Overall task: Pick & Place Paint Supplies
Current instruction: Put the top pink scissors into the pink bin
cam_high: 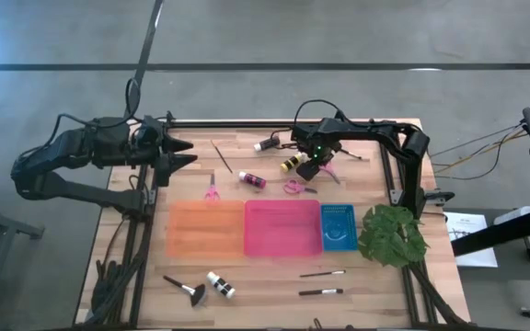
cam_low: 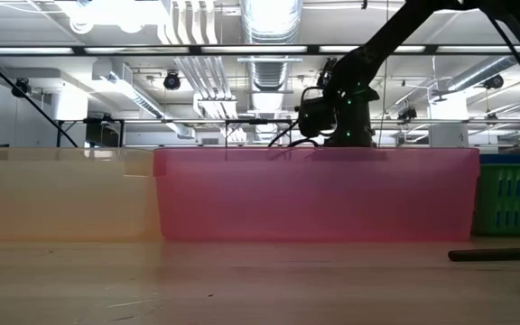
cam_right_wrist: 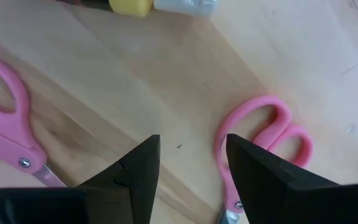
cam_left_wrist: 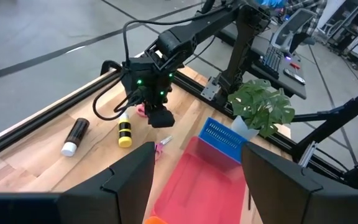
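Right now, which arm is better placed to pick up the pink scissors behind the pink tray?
The right. The right gripper hovers open close above the pink scissors, while the left gripper waits at the table's left edge, far away.

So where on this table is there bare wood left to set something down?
Bare wood shows between the orange tray and the left gripper, and between the white bottle and two brushes. It is crowded around the right gripper.

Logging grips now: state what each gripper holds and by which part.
Nothing is held. The right gripper hovers open above pink scissors; the left gripper waits open, empty.
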Controlling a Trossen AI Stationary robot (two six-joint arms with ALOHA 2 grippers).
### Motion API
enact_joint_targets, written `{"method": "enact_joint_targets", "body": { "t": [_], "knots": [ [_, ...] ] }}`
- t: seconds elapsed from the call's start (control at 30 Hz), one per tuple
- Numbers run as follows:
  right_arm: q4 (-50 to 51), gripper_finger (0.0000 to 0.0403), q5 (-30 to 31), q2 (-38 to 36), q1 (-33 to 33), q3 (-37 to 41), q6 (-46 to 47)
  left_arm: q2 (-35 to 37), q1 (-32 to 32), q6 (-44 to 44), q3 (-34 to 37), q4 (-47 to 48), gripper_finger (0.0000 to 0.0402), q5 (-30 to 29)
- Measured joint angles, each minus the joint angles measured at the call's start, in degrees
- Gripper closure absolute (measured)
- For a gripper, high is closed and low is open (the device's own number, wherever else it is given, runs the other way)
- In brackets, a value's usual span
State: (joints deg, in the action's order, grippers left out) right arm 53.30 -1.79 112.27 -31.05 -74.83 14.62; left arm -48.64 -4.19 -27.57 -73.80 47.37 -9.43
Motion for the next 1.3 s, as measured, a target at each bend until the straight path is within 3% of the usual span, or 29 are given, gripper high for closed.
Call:
{"method": "enact_joint_targets", "body": {
  "t": [0.57,0.93,1.3],
  "knots": [
    [-0.4,0.0226,-4.9,0.2,-2.3,0.2,-1.8,0.0,0.0,-1.5,0.0,0.0,0.0154,0.0],
    [-2.3,0.0332,-5.9,0.0,-2.3,2.4,-2.6,0.0,0.0,-1.5,0.0,0.0,0.0154,0.0],
    [-5.3,0.0390,-5.6,-0.2,-2.3,6.0,-3.3,0.0,0.0,-2.7,0.0,0.0,0.0154,0.0]
  ]
}}
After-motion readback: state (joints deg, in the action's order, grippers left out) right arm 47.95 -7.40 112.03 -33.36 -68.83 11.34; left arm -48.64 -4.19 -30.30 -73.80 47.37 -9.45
